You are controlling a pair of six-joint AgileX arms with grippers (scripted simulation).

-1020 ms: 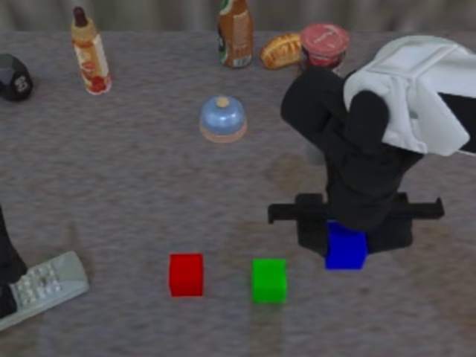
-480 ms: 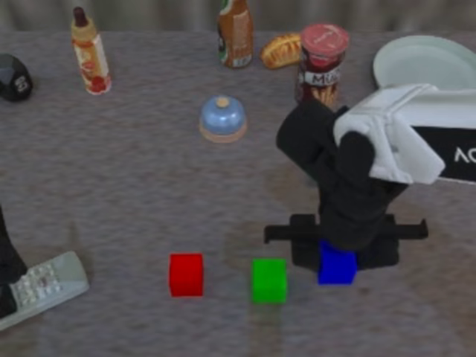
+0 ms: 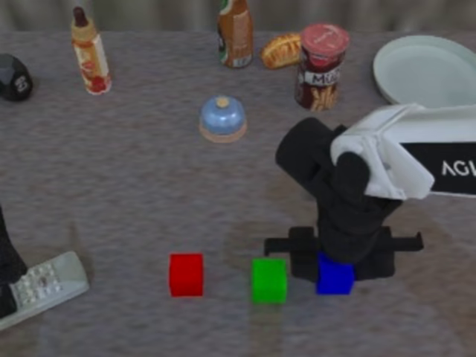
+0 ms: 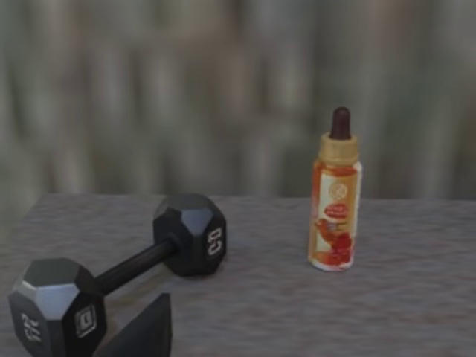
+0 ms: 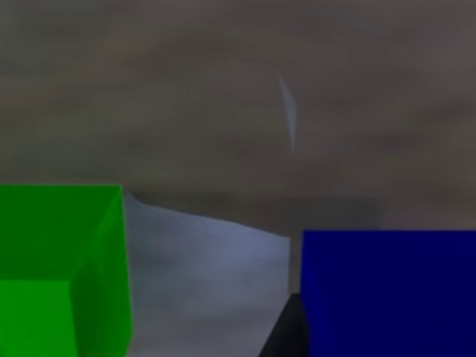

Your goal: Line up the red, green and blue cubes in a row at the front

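Note:
The red cube (image 3: 186, 274) and the green cube (image 3: 268, 280) rest side by side near the front of the table. Just to the right of the green one, level with both, is the blue cube (image 3: 335, 279). My right gripper (image 3: 335, 269) stands directly over it and is shut on it. In the right wrist view the blue cube (image 5: 387, 294) fills the near corner with a dark finger (image 5: 286, 331) against its side, and the green cube (image 5: 59, 268) lies a short gap away. My left arm (image 3: 7, 271) is parked at the left edge, gripper open; one finger (image 4: 145, 331) shows.
A blue bell (image 3: 223, 118) sits mid-table. A remote (image 3: 41, 286) lies front left. Along the back stand a dumbbell (image 3: 13, 76), a dropper bottle (image 3: 90, 52), a brown bottle (image 3: 235, 30), a bread roll (image 3: 281, 50), a red can (image 3: 322, 65) and a plate (image 3: 428, 68).
My right gripper has carried the blue cube forward and a little left, down to the level of the red and green cubes. The left arm has stayed still.

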